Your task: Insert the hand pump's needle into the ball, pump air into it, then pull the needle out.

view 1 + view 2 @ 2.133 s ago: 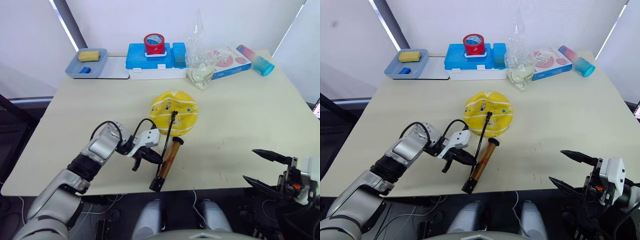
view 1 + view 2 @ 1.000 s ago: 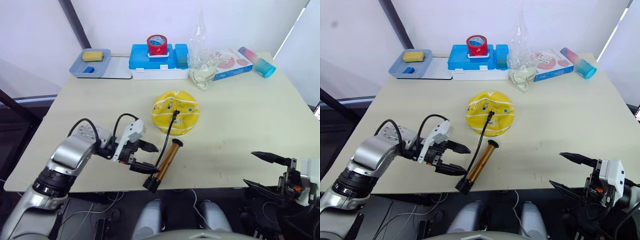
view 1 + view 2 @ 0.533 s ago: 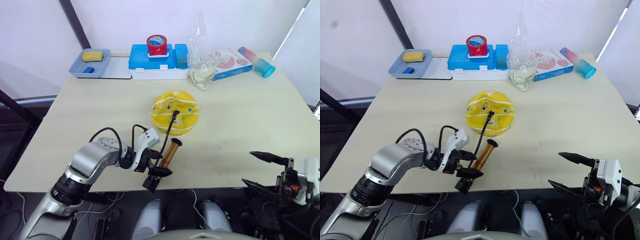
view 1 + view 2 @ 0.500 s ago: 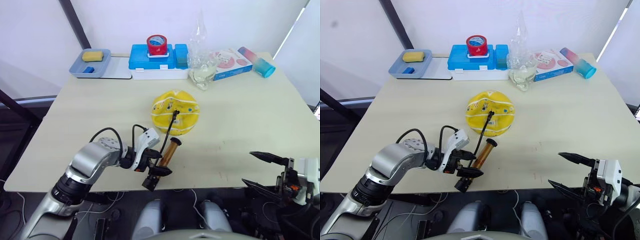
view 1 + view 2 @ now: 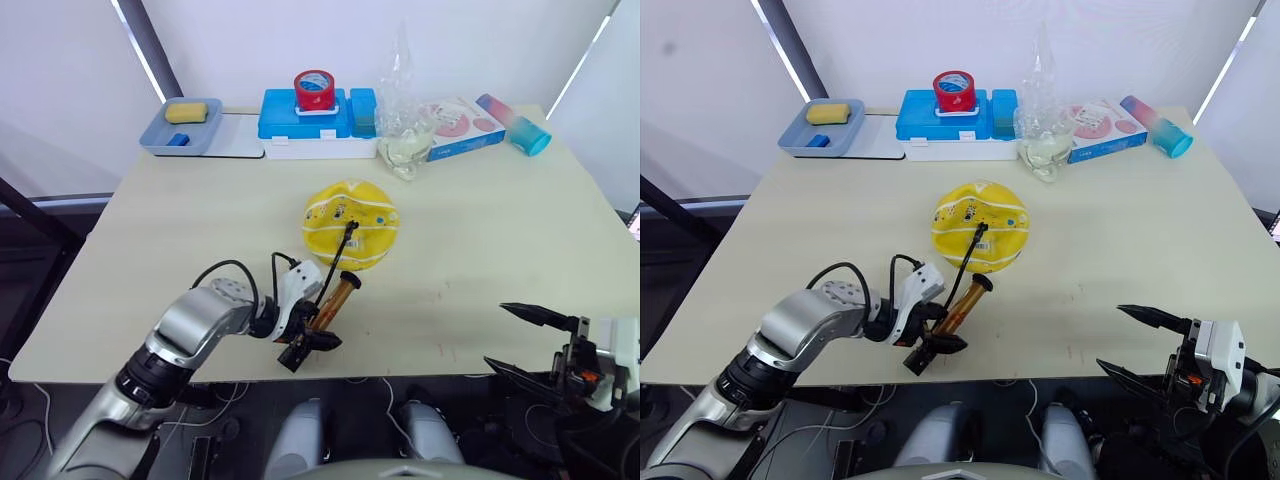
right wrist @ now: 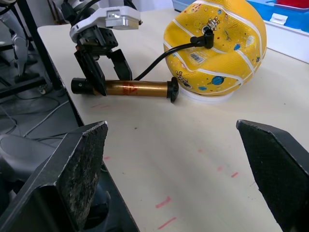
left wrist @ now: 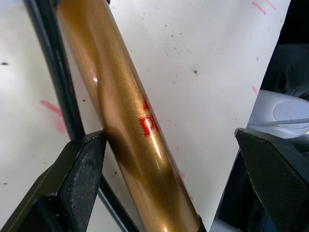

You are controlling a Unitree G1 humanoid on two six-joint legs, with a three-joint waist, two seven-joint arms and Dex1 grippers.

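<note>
1. The slim gold-bronze metal hand pump (image 5: 330, 305) lies on the pale counter (image 5: 500, 230), between the left claw's (image 5: 313, 330) spread fingers.
2. Its thin black hose (image 6: 159, 57) runs beyond that claw to the dented yellow rubber ball (image 5: 351, 222).
3. The right claw (image 5: 527, 341) gapes wide and empty, well apart, off the counter's edge.
</note>
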